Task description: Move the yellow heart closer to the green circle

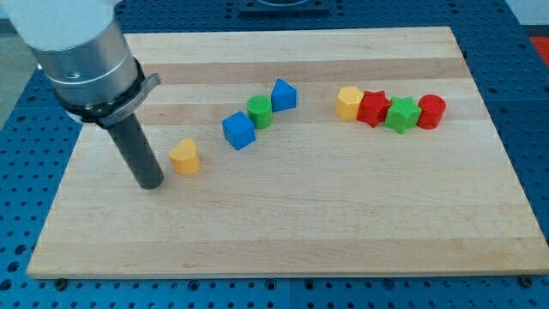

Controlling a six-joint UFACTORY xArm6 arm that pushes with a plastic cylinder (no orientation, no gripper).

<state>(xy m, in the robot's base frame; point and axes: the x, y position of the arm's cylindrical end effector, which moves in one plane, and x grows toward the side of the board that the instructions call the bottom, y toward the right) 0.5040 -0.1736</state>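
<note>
The yellow heart [184,158] lies on the wooden board [283,232] left of the middle. The green circle [259,112] stands up and to the right of it, between a blue cube [238,130] and a blue triangular block [284,94]. The blue cube sits between the heart and the green circle. My tip [152,184] rests on the board just left of the yellow heart, a small gap away, slightly lower in the view.
A row of blocks stands at the upper right: a yellow hexagon [348,103], a red star [373,108], a green star [401,115] and a red cylinder [431,112], touching one another. A blue perforated table surrounds the board.
</note>
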